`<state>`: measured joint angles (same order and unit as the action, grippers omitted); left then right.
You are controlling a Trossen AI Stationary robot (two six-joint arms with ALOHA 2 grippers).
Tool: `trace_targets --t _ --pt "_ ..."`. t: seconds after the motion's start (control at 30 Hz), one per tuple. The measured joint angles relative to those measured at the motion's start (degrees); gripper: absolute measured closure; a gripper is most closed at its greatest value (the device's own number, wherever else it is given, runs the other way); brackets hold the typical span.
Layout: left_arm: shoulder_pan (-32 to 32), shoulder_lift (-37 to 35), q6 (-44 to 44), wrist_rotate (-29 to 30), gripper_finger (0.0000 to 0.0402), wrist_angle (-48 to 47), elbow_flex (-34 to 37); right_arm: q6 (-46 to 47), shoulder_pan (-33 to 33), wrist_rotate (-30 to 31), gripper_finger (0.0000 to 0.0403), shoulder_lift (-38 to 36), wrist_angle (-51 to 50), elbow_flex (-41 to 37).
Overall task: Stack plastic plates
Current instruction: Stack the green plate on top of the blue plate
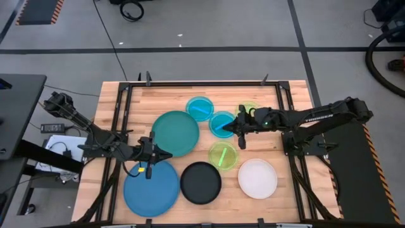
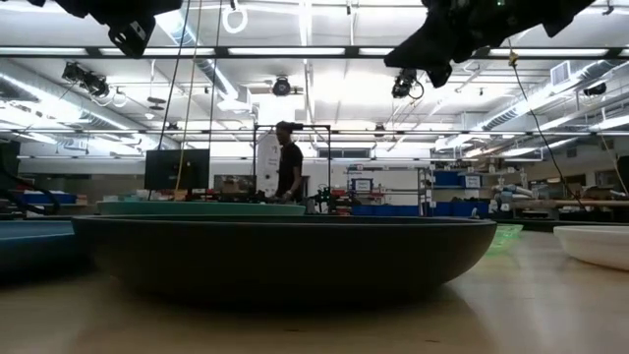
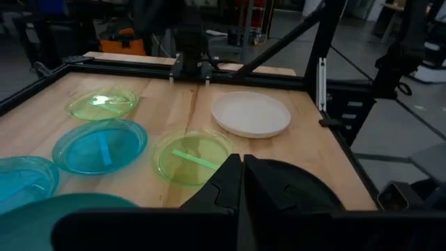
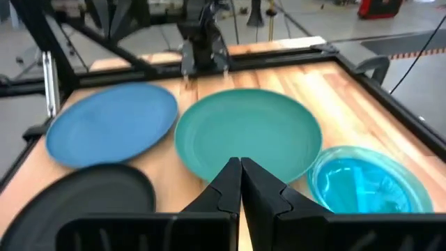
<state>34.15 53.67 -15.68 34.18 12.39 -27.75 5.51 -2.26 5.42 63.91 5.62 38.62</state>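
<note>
Eight plates lie flat and apart on the wooden table (image 1: 291,95): teal (image 1: 175,133), blue (image 1: 150,186), black (image 1: 200,182), white (image 1: 257,178), two cyan (image 1: 200,108) (image 1: 223,125) and two lime green (image 1: 223,155) (image 1: 249,109). My left gripper (image 1: 168,154) is shut and empty, held above the gap between the teal and blue plates. In its wrist view (image 3: 242,167) it points toward the lime plate (image 3: 193,159). My right gripper (image 1: 229,129) is shut and empty above the nearer cyan plate. In its wrist view (image 4: 240,166) it points toward the teal plate (image 4: 247,134).
A black metal frame (image 1: 202,82) runs along the table's edges. Both arms hang high above the table in the low view, the left arm (image 2: 128,25) and the right arm (image 2: 447,39). A person (image 2: 288,162) stands in the room far behind the table.
</note>
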Motion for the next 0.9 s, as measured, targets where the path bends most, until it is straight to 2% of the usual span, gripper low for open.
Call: trace_targets --t 0.27,0.4,0.5,0.6,0.9 --pt "0.11 -0.04 -3.05 0.06 0.037 -0.67 0.0 -2.71 -0.72 -3.7 0.0383 6.1 -0.23 3.6" --pt "0.04 -0.04 -6.58 0.32 0.0329 -3.31 -0.02 -4.58 -0.78 -6.64 0.0383 10.04 -0.69 5.71" --pt "0.04 -0.04 -7.62 0.21 0.0289 -5.03 -0.02 -7.07 -0.83 -6.99 0.0383 13.52 -1.52 7.94" --pt "0.04 -0.04 -9.55 -0.2 0.0268 -7.19 -0.02 -10.17 -0.94 -6.96 0.0383 17.28 -2.87 10.9" --pt "-1.35 -0.04 -17.1 -2.1 0.0278 -11.08 -0.13 -19.33 -1.25 -6.91 0.0383 27.08 -6.87 18.19"
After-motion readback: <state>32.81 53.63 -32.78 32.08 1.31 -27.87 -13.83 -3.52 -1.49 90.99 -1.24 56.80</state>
